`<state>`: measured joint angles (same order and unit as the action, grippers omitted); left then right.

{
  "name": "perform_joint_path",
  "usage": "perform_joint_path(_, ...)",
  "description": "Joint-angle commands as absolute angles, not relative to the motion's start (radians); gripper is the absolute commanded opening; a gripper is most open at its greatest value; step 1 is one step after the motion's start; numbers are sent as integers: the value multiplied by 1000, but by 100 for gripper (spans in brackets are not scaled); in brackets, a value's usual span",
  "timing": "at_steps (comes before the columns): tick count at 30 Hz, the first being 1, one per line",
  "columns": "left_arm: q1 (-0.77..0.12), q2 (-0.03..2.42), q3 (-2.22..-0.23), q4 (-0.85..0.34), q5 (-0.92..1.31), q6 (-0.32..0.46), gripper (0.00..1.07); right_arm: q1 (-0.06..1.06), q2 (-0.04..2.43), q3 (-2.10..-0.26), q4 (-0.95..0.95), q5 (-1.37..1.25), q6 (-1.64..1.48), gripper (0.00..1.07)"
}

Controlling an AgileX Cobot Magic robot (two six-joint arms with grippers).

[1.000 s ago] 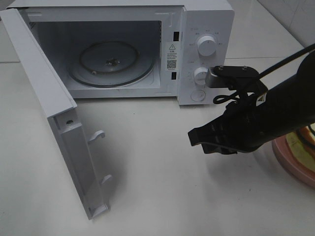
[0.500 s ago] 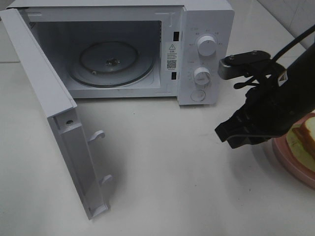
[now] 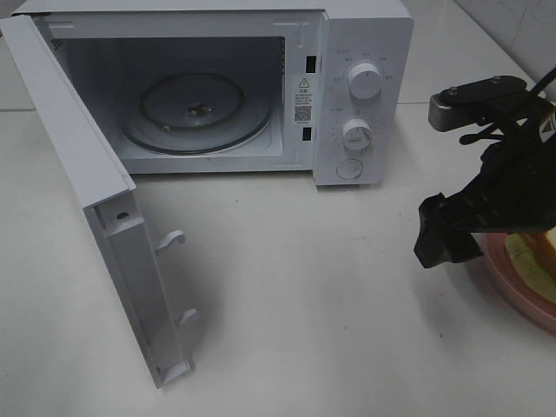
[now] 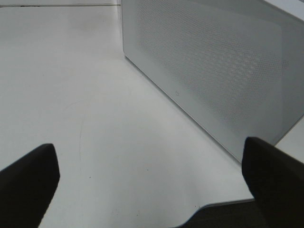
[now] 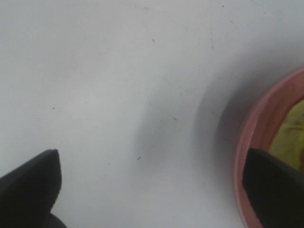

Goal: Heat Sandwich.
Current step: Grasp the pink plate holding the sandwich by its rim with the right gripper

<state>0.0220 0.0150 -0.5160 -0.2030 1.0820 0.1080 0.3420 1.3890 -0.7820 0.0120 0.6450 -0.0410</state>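
Right tool (image 5: 151,159) now farther right, at the pink plate (image 5: 249,137), jaws still apart.

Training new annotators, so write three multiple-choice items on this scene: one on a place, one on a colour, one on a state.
1. Where is the sandwich?
A. on the turntable
B. on the plate
C. in a gripper

2. What colour is the plate?
A. pink
B. blue
C. black

3. How does the microwave door stand?
A. shut
B. taken off
C. swung open

Key: B, it lies on the plate to the right of the microwave; A, its rim shows pink; C, it stands out from the front on its left hinge.
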Motion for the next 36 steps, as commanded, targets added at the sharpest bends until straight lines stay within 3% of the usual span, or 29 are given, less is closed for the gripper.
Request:
perform_joint_path(1, 18, 13, -515, -205, 1076, 106, 98, 318, 1381, -787, -20, 657, 13, 96)
perform_joint_path(15, 18, 13, -515, -205, 1076, 106, 98, 161, 1394, -786, -32, 676, 14, 93)
perform_joint_path(36, 18, 13, -515, -205, 1076, 106, 98, 154, 1653, -786, -60, 563, 28, 89)
